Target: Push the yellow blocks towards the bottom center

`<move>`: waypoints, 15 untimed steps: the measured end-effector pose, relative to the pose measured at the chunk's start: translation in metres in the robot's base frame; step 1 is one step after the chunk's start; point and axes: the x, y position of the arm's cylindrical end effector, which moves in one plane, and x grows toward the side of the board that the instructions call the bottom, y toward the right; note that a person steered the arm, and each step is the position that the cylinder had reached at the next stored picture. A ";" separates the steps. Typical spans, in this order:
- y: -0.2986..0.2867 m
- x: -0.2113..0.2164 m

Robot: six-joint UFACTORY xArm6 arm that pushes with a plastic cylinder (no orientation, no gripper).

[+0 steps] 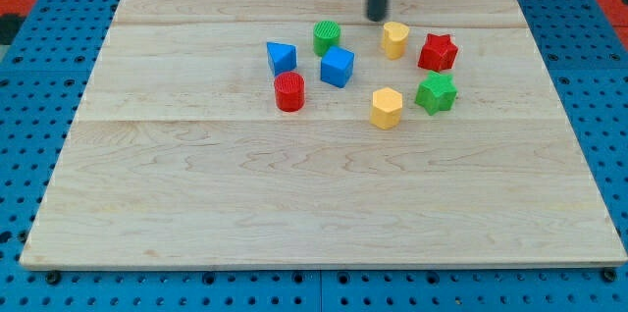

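My tip (378, 18) is seen near the view's top, just beside and up-left of the yellow heart-like block (394, 39), without clear contact. No jaws are fitted; nothing is held by the rod. A second yellow block, hexagonal (387, 108), is found lower down, just left of the green star (436, 92). The red star (438, 52) lies right of the upper yellow block. A green cylinder (327, 36), blue cube (337, 66), blue wedge-like block (281, 57) and red cylinder (289, 91) are grouped to the left on the wooden board (294, 204).
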 end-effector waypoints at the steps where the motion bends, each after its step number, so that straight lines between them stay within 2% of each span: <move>1: -0.021 0.045; 2: -0.108 0.063; 4: -0.031 0.059; 5: -0.014 0.088; 6: -0.039 0.148; 7: -0.037 0.179; 8: -0.051 0.196; 9: -0.092 0.244; 10: -0.066 0.249; 11: 0.010 0.282; 12: -0.093 0.299; 13: -0.092 0.296; 14: 0.040 0.273; 15: 0.165 0.228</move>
